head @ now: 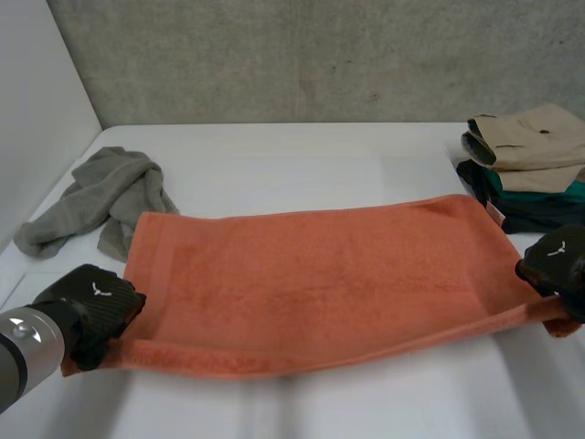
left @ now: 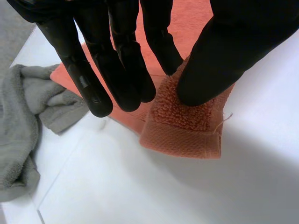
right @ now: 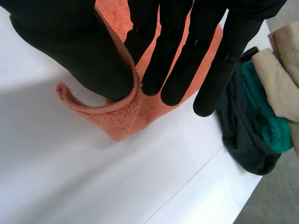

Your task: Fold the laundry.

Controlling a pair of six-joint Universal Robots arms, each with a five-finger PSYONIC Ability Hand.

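Where the left fingers (left: 122,74) meet the thumb: they pinch the towel (left: 183,125) by a corner; the fingers are straight and the thumb presses down on the pile.
Left hand (head: 95,306): lower left of the head view, at the towel's near-left corner, at the end of a grey arm (head: 23,347).
Right fingers (right: 180,70): straight, clamping the towel's edge against the thumb; the edge stands up between them and curls round under the thumb.
Right hand (head: 556,261): right edge of the head view, at the towel's near-right corner.
Towel: orange terry, spread lengthwise across the middle of the head view, mostly flat on the table (head: 274,155); the near hem is held up off the table, sagging between the two hands.
Cloth (head: 101,197): grey, crumpled, left of the head view, lying against the towel's far-left corner.
Stack (head: 530,165): folded clothes, beige on top, teal and dark below; upper right of the head view, just beside the towel's far-right corner.
Table: white.
Wall (head: 320,55): grey concrete, behind the table's far edge.
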